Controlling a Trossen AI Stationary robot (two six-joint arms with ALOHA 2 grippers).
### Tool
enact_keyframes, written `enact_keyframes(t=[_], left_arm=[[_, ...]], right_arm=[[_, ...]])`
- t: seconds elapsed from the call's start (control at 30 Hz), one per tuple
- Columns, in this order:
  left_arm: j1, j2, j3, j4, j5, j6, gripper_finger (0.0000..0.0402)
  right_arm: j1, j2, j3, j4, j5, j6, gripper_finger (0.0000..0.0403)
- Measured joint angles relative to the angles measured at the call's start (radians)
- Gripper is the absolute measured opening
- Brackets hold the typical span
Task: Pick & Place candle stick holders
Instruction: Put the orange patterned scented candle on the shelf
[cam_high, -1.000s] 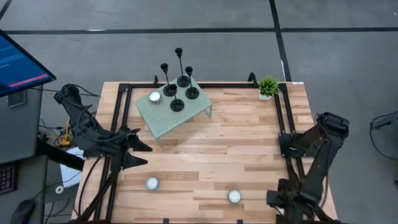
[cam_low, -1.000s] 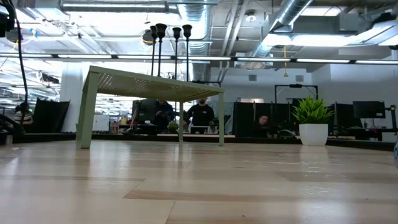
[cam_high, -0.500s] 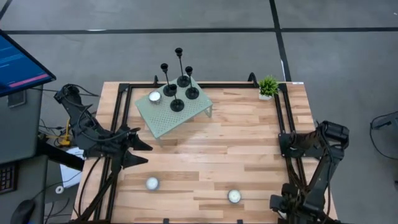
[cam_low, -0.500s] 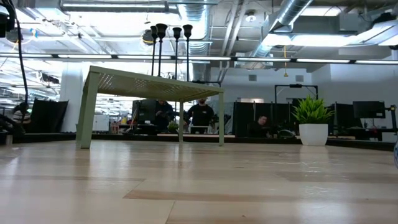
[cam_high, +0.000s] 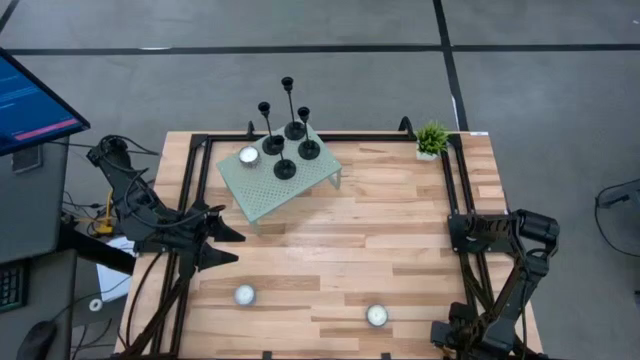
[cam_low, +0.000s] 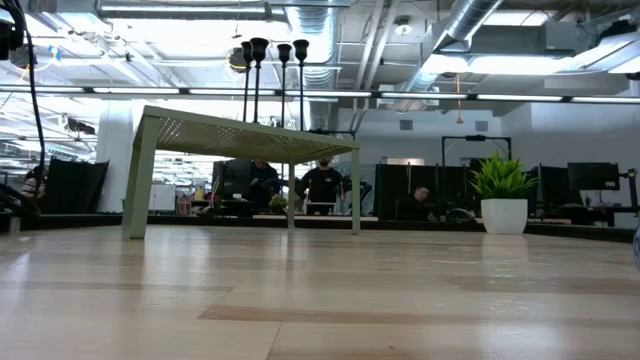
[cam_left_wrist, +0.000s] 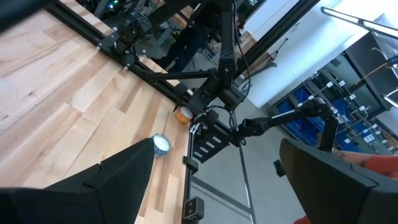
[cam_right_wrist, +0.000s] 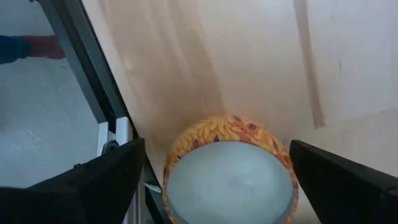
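Note:
Several black candle stick holders (cam_high: 285, 168) stand by their disc bases on the pale green perforated stand (cam_high: 262, 192) at the far left. Their top cups (cam_low: 258, 45) rise above the stand (cam_low: 240, 135) in the low view. My left gripper (cam_high: 232, 248) hangs open over the table's left edge, level, holding nothing (cam_left_wrist: 211, 180). My right gripper (cam_high: 455, 335) points down at the near right corner, open (cam_right_wrist: 217, 186). Its fingers stand on either side of a round orange-patterned candle (cam_right_wrist: 229, 171) without touching it.
One tealight (cam_high: 249, 155) sits on the stand, and two more (cam_high: 245, 295) (cam_high: 376, 316) lie near the table's front edge. A small potted plant (cam_high: 431, 138) stands at the far right corner. A black frame rail (cam_right_wrist: 102, 118) runs beside the orange candle.
My right gripper has sunk toward the table at the near right corner and shifted a little toward the near edge, staying open. Nothing else has moved.

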Motion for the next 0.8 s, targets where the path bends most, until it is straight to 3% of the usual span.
enact_keyframes(t=[0.37,0.8], left_arm=[[0.0,0.0,0.0,0.004,0.0,-0.002,0.0349],[0.0,0.0,0.0,0.004,0.0,0.0,0.0349]], right_arm=[[0.004,0.003,0.002,0.013,-0.027,0.003,0.0263],[-0.06,-0.002,0.0,-0.017,-0.028,-0.082,0.0172]])
